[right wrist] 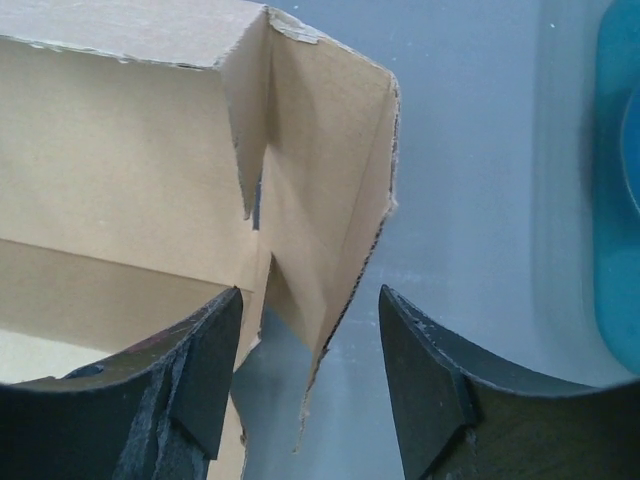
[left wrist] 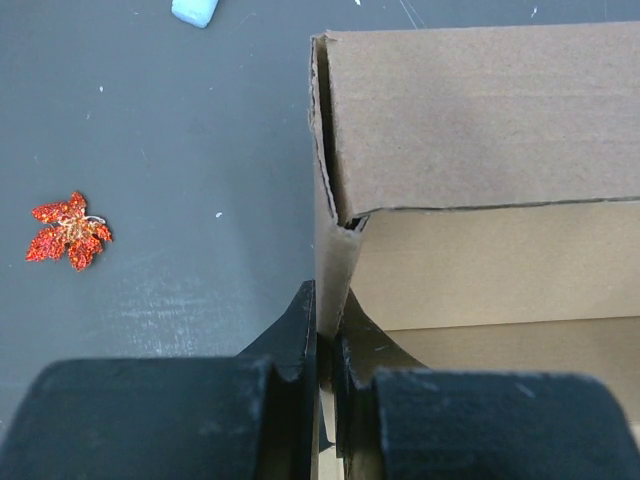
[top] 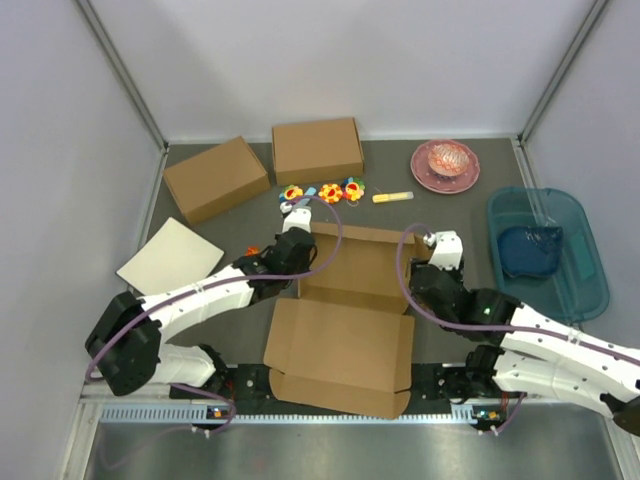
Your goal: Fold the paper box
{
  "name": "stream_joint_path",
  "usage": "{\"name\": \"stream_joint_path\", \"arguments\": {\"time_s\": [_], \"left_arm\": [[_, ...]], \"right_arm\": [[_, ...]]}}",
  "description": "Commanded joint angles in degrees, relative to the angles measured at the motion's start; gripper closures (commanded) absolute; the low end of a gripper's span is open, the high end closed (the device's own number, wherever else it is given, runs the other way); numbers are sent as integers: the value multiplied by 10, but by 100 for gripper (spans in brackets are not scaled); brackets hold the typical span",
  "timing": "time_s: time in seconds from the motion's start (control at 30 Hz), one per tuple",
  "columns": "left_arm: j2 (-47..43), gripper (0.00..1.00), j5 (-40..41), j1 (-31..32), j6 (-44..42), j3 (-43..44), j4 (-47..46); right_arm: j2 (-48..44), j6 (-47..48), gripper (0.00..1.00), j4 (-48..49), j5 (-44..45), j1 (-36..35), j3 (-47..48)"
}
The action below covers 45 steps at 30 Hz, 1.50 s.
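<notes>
We see the paper box (top: 350, 320) in the middle of the table, between the two arms. It is half formed: its far and side walls stand up, while the wide lid lies flat toward the near edge. Our left gripper (left wrist: 325, 345) has its jaws pinched tight on the box's left wall, near the far left corner. Our right gripper (right wrist: 310, 350) has its jaws wide apart, one finger on each side of the right wall, gripping nothing. A red glitter leaf (left wrist: 68, 231) lies left of the box. A blue tray (top: 592, 298) sits on the right.
</notes>
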<state>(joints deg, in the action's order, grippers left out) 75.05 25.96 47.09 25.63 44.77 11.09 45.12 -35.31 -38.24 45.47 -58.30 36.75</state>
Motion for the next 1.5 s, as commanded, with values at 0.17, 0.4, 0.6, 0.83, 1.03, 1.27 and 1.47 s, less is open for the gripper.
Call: {"name": "stream_joint_path", "arguments": {"time_s": [0.17,0.4,0.6,0.83,1.03,1.27,1.47], "left_arm": [[-2,100,-43,-6,4,8,64],[5,100,-46,-8,11,16,64],[-8,100,-33,-8,8,19,55],[-19,100,-11,-8,2,13,33],[-17,100,10,-8,5,1,23],[2,100,35,-8,6,-7,12],[12,100,36,-8,7,-9,3]], "right_arm": [[9,-4,77,29,-16,22,2],[-11,23,98,98,-91,22,30],[15,34,100,118,-101,22,84],[100,21,100,136,-142,22,132],[159,32,94,152,-173,21,139],[190,9,94,164,-203,21,147],[267,-23,96,81,-140,19,203]]}}
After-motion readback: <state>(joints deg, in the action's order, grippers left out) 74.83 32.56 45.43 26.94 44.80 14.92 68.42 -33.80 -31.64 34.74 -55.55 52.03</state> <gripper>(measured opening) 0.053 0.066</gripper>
